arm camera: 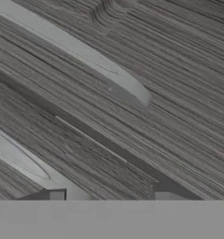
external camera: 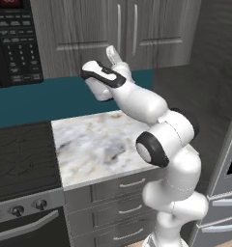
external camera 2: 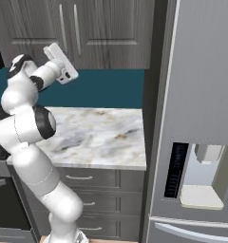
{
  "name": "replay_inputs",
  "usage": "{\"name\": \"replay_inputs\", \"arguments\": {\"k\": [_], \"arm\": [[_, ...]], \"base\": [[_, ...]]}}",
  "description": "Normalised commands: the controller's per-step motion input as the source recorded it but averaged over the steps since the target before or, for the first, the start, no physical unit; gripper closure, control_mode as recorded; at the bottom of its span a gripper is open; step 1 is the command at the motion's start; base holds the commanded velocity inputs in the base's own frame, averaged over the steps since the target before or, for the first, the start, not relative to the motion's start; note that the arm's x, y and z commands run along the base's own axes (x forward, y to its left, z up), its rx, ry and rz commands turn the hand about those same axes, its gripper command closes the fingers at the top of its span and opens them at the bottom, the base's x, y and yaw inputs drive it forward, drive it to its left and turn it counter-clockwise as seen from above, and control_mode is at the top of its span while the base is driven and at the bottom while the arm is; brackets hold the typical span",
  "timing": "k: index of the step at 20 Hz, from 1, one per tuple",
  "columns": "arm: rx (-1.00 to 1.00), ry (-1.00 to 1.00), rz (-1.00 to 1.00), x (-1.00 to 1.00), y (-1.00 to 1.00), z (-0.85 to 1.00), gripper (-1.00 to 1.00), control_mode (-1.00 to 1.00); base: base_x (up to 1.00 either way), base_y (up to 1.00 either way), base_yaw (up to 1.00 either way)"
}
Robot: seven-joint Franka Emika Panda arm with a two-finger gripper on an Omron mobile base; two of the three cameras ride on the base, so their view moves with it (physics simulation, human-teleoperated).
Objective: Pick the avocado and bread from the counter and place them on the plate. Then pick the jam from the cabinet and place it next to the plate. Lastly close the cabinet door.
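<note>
While my pincer [arm camera: 107,195] points at the wall cabinet [external camera: 94,34], its two finger tips [arm camera: 56,194] stand apart with bare wood grain between them, grasping nothing; whether they are fully released I cannot tell.

- Pincer: raised above the back edge of the counter [external camera: 96,144], just before the lower end of the cabinet doors. From the hand, one dark tip sits beside the lower end of a bar handle; no contact can be made out.
- Cabinet doors: two grey wood-grain panels, shut, meeting at a dark seam. Left door [external camera: 86,29] and right door [external camera: 159,26] each carry a long silver bar handle, one [external camera: 119,21] beside the other [external camera: 135,29], either side of the seam.
- Wall: teal strip [external camera: 40,99] between cabinet and counter.
- Counter: marble slab, arm [external camera: 171,144] rising at its right front corner.
- Stove [external camera: 21,159]: black, touching the counter's left edge.
- Microwave [external camera: 14,41]: black, above the stove.
- Drawers [external camera: 123,202]: grey, under the counter.
- Fridge [external camera 2: 201,118]: grey, right of the counter.
</note>
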Motion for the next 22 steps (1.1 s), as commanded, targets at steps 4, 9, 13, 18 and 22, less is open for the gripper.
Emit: {"name": "replay_inputs", "arguments": {"k": [4, 9, 13, 18, 22], "arm": [[0.2, 0.2, 0.01, 0.44, -0.64, 0.0, -1.0, -1.0], [0.21, 0.11, 0.07, 0.23, -0.58, 0.03, -1.0, -1.0], [0.27, 0.04, 0.08, -0.04, -0.56, 0.1, -1.0, -1.0], [0.16, 0.0, 0.01, -0.15, -0.68, -0.07, -1.0, -1.0], [0.12, -0.02, 0.01, -0.27, -0.69, -0.03, -1.0, -1.0]], "base": [[0.0, 0.0, 0.0], [0.0, 0.0, 0.0], [0.0, 0.0, 0.0], [0.0, 0.0, 0.0], [0.0, 0.0, 0.0]]}}
